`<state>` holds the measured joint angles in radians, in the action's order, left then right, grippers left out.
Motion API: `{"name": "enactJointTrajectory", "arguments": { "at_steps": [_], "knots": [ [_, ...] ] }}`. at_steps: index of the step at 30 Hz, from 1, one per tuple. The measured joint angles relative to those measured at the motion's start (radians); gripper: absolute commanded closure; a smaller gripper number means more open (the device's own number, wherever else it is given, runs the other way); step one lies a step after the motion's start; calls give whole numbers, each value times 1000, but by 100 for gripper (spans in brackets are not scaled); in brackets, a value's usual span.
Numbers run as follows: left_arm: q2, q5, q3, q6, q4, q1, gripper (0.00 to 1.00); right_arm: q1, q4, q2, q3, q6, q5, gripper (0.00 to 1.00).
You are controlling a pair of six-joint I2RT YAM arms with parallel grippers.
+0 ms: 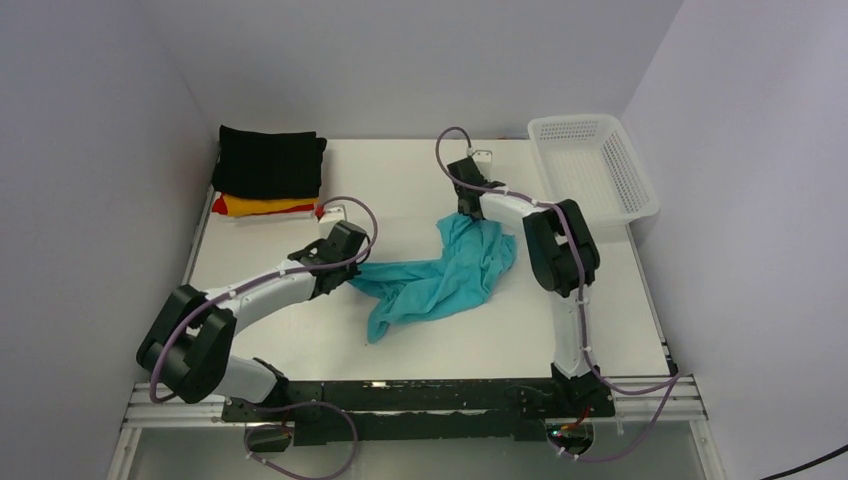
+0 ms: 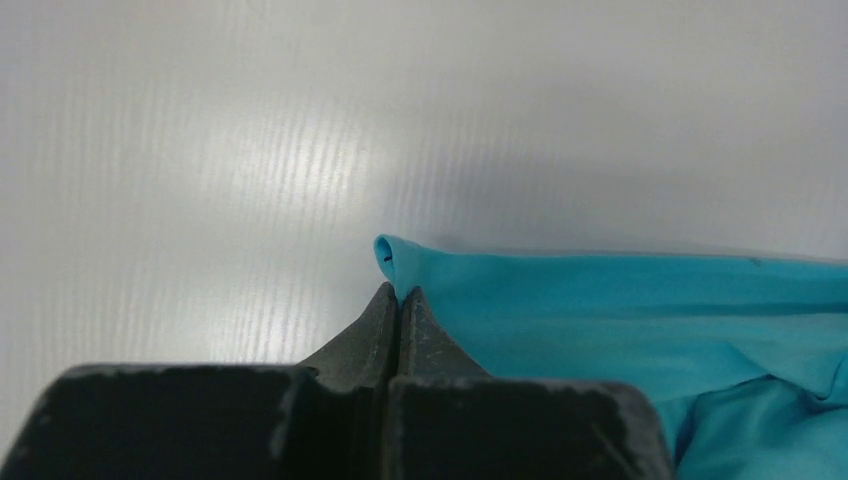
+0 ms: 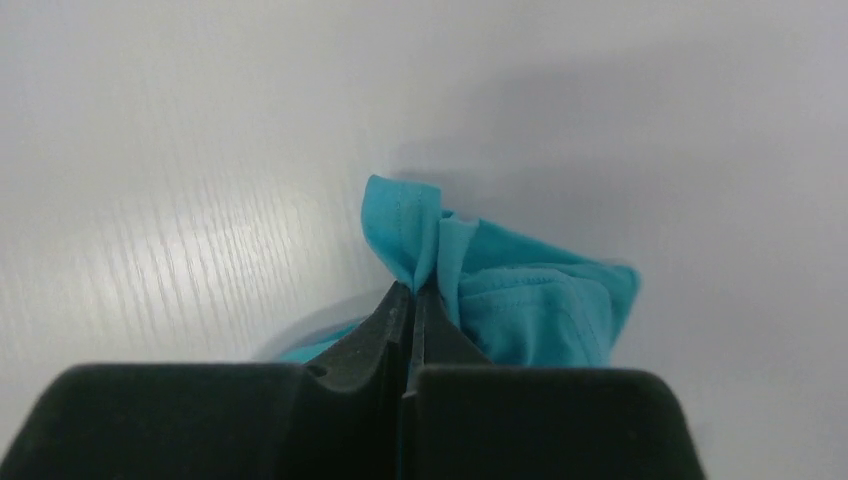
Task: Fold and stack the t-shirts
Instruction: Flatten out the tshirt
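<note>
Left claw [image 2: 400, 293] and right claw [image 3: 412, 289] pinch teal shirt [image 1: 446, 281].

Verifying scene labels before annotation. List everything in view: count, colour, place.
teal t-shirt: 1, teal, crumpled and unfolded, mid-table
black t-shirt: 1, black, folded, top of the stack at the far left corner
yellow-orange t-shirt: 1, yellow-orange, folded, under the black one
red t-shirt: 1, red, only slivers show, low in the same stack
basket: 1, white mesh, far right corner
table: 1, white, under everything
left tool: 1, black, shut on the teal t-shirt's left edge
right tool: 1, black, shut on the teal t-shirt's far edge
</note>
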<state>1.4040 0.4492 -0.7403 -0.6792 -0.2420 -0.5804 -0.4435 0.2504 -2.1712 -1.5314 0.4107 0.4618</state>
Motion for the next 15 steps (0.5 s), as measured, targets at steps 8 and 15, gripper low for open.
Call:
{"name": "enactJointTrajectory", "arguments": {
  "at_steps": [8,15],
  "knots": [
    [-193,108,-69,16,-62,0,100,3,-123,399,231,-53,31,100],
    [-502,167,-85,97,-34,0,100,4,-261,835,336,-105,26,100]
  ]
}}
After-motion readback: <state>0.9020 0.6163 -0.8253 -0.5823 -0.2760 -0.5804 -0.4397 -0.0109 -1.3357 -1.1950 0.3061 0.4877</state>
